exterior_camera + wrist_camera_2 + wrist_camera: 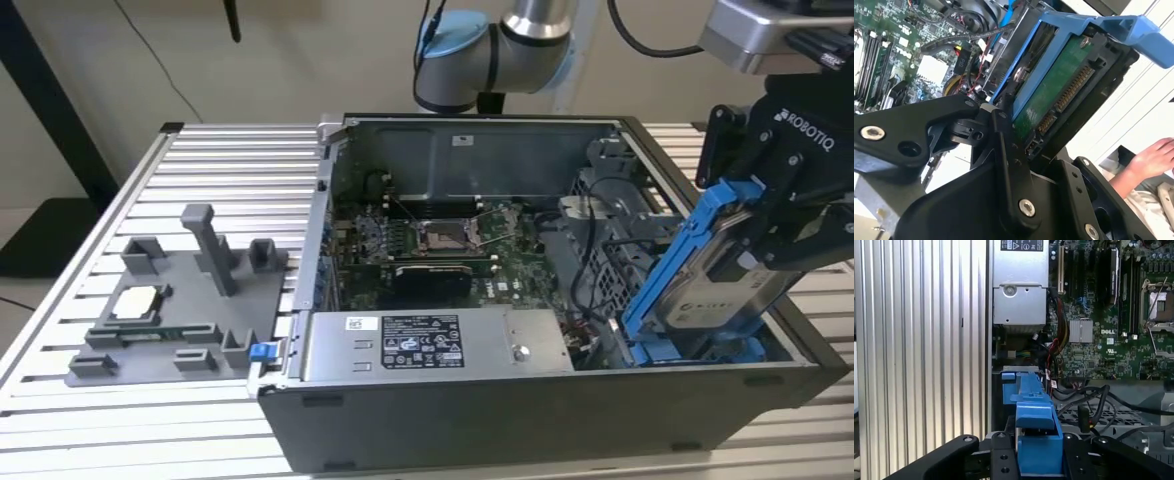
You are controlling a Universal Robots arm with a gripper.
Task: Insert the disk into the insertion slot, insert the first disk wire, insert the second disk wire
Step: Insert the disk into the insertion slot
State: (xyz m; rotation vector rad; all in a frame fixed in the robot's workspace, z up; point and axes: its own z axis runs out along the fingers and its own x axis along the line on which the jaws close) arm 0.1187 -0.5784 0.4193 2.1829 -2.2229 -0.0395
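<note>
My gripper point(781, 215) is shut on the disk point(721, 285), a silver drive with a white label in a blue carrier frame point(678, 265). The disk hangs tilted, its lower end down inside the open computer case at the insertion slot point(694, 352) on the exterior view's right. In the second wrist view the disk's green board point(1054, 95) and connector sit between the black fingers point(1004, 150) of the gripper point(1026, 135). In the first wrist view the blue carrier point(1034, 425) is clamped in the gripper point(1038, 452) above the dark bay point(1004, 395). Loose black and red wires point(1074, 390) lie beside the bay.
A grey power-supply box point(427, 342) sits at the case's front and the motherboard point(427, 240) behind it. On the slatted table at the exterior view's left stands a grey fixture point(160, 310) with parts. A person's hand point(1154, 155) rests beyond the disk.
</note>
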